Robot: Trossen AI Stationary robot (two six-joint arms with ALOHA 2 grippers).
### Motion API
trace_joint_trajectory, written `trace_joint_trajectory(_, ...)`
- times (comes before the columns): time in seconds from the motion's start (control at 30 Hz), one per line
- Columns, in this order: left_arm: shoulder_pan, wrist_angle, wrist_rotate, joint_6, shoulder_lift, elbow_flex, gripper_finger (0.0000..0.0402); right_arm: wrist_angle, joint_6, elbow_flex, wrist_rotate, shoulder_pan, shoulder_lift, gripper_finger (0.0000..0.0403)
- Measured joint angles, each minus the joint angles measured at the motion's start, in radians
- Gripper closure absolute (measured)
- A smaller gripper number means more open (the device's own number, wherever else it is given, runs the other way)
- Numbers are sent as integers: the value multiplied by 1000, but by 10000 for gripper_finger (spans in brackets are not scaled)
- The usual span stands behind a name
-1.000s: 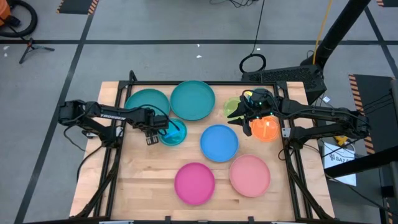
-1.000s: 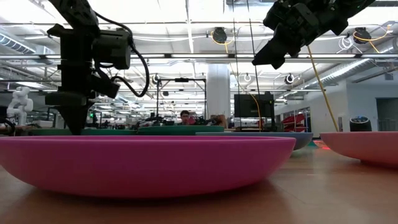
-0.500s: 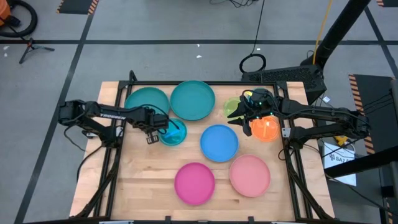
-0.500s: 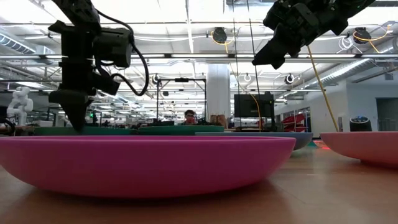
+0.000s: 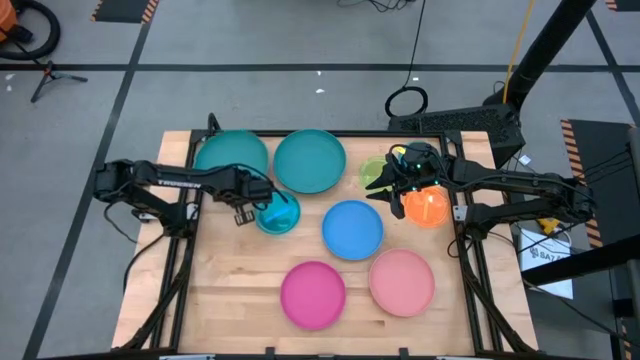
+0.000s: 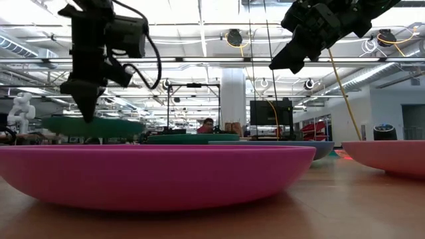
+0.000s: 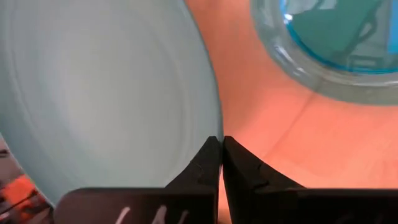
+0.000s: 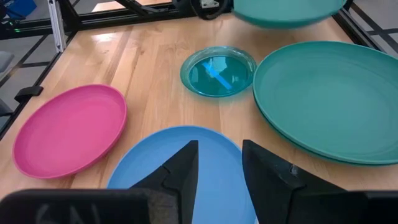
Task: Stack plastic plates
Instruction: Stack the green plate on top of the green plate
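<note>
My left gripper (image 5: 250,190) is shut on a large teal plate (image 5: 232,155) at the far left, which hangs above the table (image 6: 93,126). A second large teal plate (image 5: 310,160) lies beside it, and a small cyan plate (image 5: 278,213) lies just near of the gripper. The blue plate (image 5: 352,229), magenta plate (image 5: 313,293) and pale pink plate (image 5: 402,281) lie flat on the wood. My right gripper (image 5: 400,188) hovers open, high over the orange plate (image 5: 428,208) and lime-green plate (image 5: 374,172), with nothing between its fingers (image 8: 217,168). My left gripper pinches the teal plate's rim (image 7: 211,132) between its two fingers, on the side that faces the cyan plate. The fingers come from above, pointing down. The plate hangs clear of the table, close to level (image 6: 93,126).
Dark frame rails run along the table's left edge (image 5: 185,230) and right edge (image 5: 465,250). Bare wood (image 5: 230,280) shows at the near left. Beyond the table the low view shows a person (image 6: 207,125) far off in the room.
My left gripper has shut on the teal plate's rim and risen, drifting a little toward the table's far edge. The teal plate, which lay flat on the table, is now lifted clear. My right gripper has kept still.
</note>
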Motion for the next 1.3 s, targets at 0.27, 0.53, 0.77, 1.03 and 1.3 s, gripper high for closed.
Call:
trace_joint_trajectory(0.27,-8,-10,-29,24,0,157,396,0,0,0,0,0,0,287)
trace_joint_trajectory(0.53,-38,213,-23,100,0,232,396,0,0,0,0,0,0,287)
trace_joint_trajectory(0.77,-46,456,47,145,0,232,396,0,0,0,0,0,0,287)
trace_joint_trajectory(1.03,-45,573,55,165,0,233,396,0,0,0,0,0,0,287)
trace_joint_trajectory(1.3,-43,658,56,166,25,233,396,0,0,0,0,0,0,287)
